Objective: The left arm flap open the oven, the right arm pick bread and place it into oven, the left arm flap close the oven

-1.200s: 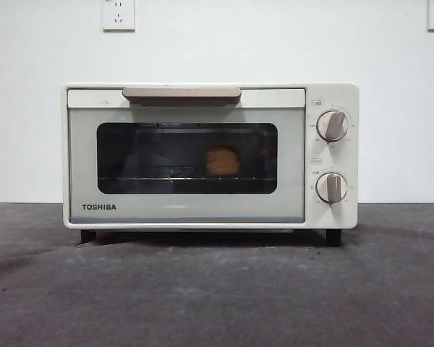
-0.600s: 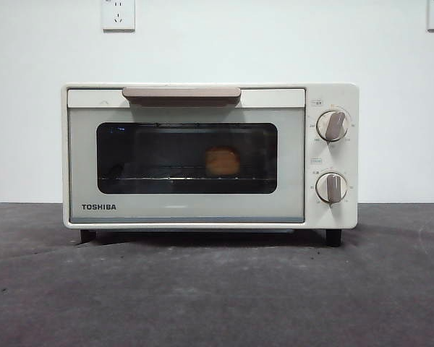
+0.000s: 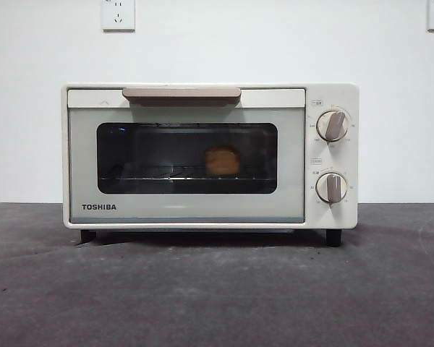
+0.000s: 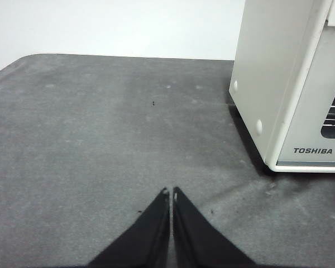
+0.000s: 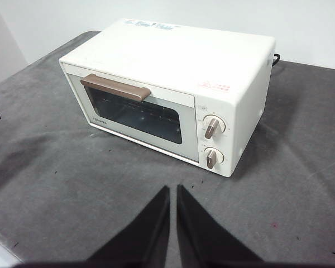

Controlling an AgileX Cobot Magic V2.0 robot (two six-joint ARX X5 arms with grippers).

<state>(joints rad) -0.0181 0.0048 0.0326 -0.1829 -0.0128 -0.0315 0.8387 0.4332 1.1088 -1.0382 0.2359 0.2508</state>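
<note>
White wall (image 3: 275,43) with two sockets (image 3: 118,14) behind dark grey table (image 3: 217,289).

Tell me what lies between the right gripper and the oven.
Only bare grey tabletop: the right wrist view shows nothing between the right gripper and the closed oven.

We see the oven (image 3: 202,210) with smooth cream shell, glossy dark glass; the counter (image 3: 217,289) looks matt, felt-like.

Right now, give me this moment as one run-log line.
oven: door shut | bread: inside on rack | left hand: shut, beside oven | right hand: shut, back from oven
</note>
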